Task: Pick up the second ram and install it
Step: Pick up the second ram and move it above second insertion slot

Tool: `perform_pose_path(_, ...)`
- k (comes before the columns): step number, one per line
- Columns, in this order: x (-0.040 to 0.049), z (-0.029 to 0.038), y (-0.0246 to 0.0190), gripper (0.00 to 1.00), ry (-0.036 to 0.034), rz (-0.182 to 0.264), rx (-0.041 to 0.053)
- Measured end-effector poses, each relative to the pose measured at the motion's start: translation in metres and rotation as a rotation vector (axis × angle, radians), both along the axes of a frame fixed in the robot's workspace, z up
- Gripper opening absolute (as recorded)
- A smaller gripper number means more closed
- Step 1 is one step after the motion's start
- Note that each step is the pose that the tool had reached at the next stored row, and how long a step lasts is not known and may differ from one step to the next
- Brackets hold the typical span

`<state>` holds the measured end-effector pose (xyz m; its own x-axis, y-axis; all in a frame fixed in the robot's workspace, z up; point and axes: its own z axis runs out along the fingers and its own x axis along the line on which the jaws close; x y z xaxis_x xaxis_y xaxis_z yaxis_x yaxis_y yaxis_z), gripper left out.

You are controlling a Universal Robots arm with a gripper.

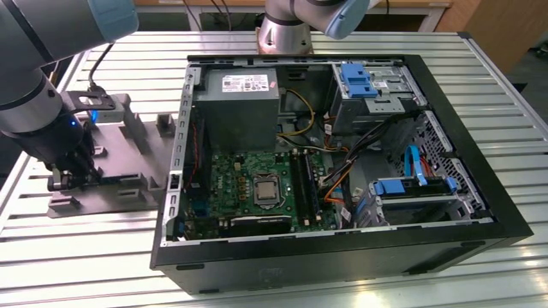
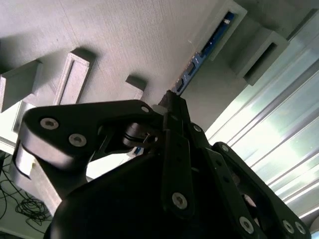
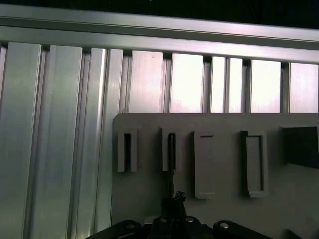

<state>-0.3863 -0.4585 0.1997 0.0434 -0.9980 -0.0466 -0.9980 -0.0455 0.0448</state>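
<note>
The second ram (image 2: pixel 209 45) is a thin dark stick seen edge-on, with a blue strip along it. It stands in a slotted post of the grey moulded holder (image 2: pixel 124 45). In the first wrist view the second ram (image 3: pixel 172 159) runs from a holder (image 3: pixel 219 129) slot down to my gripper (image 3: pixel 173 199). My gripper (image 2: pixel 169 102) is shut on the near end of the stick, which still rests in the holder. In the exterior view my gripper (image 1: pixel 73 176) reaches down onto the holder (image 1: pixel 120 154), on the exterior view's left of the open computer case.
The open black computer case (image 1: pixel 479 212) lies on the slatted metal table (image 1: pixel 86 256). Inside are the green motherboard with long black slots (image 1: pixel 304 186), the silver power-supply box (image 1: pixel 235 96), loose cables and blue drive brackets (image 1: pixel 402 187). Upright holder posts (image 1: pixel 137 119) stand around my gripper.
</note>
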Motion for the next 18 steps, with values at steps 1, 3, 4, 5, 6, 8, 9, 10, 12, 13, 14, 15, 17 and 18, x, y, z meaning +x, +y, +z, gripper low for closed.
perform_pose_path(1, 0.0000, 0.0000, 0.0000, 0.12, 0.0000, 0.000, 0.0000)
perform_pose_path(3, 0.0000, 0.0000, 0.0000, 0.12, 0.0000, 0.000, 0.0000)
perform_pose_path(4, 0.0000, 0.0000, 0.0000, 0.12, 0.0000, 0.000, 0.0000)
perform_pose_path(5, 0.0000, 0.0000, 0.0000, 0.12, 0.0000, 0.000, 0.0000)
perform_pose_path(6, 0.0000, 0.0000, 0.0000, 0.12, 0.0000, 0.000, 0.0000)
perform_pose_path(8, 0.0000, 0.0000, 0.0000, 0.12, 0.0000, -0.001, -0.0001)
perform_pose_path(9, 0.0001, -0.0001, 0.0000, 0.12, 0.0001, -0.006, -0.0002)
perform_pose_path(10, 0.0001, -0.0003, 0.0000, 0.12, 0.0001, -0.021, -0.0002)
perform_pose_path(12, 0.0000, -0.0008, 0.0000, 0.12, 0.0003, -0.055, -0.0003)
perform_pose_path(13, 0.0001, -0.0008, 0.0000, 0.12, 0.0003, -0.066, -0.0003)
perform_pose_path(14, 0.0001, -0.0009, 0.0000, 0.12, 0.0002, -0.066, -0.0002)
perform_pose_path(15, 0.0001, -0.0010, 0.0000, 0.12, 0.0001, -0.067, -0.0001)
perform_pose_path(17, 0.0001, -0.0010, 0.0000, 0.12, 0.0000, -0.068, 0.0000)
perform_pose_path(18, 0.0001, -0.0010, 0.0000, 0.12, 0.0000, -0.069, -0.0001)
